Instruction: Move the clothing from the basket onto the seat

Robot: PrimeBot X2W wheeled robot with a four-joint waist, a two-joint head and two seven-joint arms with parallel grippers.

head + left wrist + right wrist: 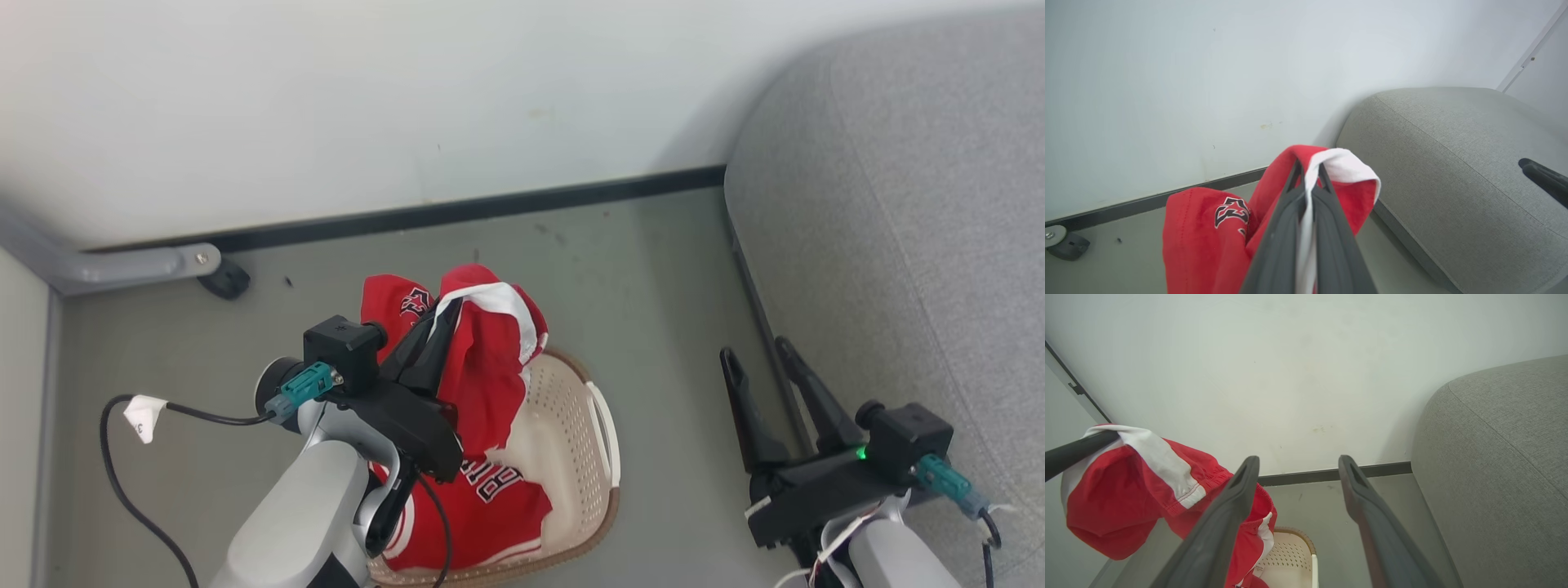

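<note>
**Left gripper lifts red shorts out of the basket, seat waiting to the right**

The left gripper (pixel 1308 167) has its two dark fingers pressed together on a fold of the red shorts (pixel 490 359), pinching the cloth at the broad white stripe. The rest of the shorts hangs loose below and around the fingers, bunched, with a small black-and-white emblem showing on one side. The garment is held above the far end of the cream laundry basket (pixel 606 441), which stands on the grey floor (pixel 653 269) near a white wall (pixel 408 98). Whether the lowest hem is free of the rim cannot be told. The red jersey (pixel 490 502) lies in the basket, its lettering face up.

The right gripper (pixel 755 351) is empty, its fingers spread, hovering beside the front edge of the grey couch seat (pixel 898 245), which lies to the robot's right, apart from the basket.

The step in hand appears to be carrying the shorts across to the seat. To do it well, the arm should probably rise until the hanging cloth clears the rim and does not drag the basket, keep the pinch firm, pass clear of the right gripper, and let go well in from the cushion's rounded edge so the shorts do not slide off.
</note>
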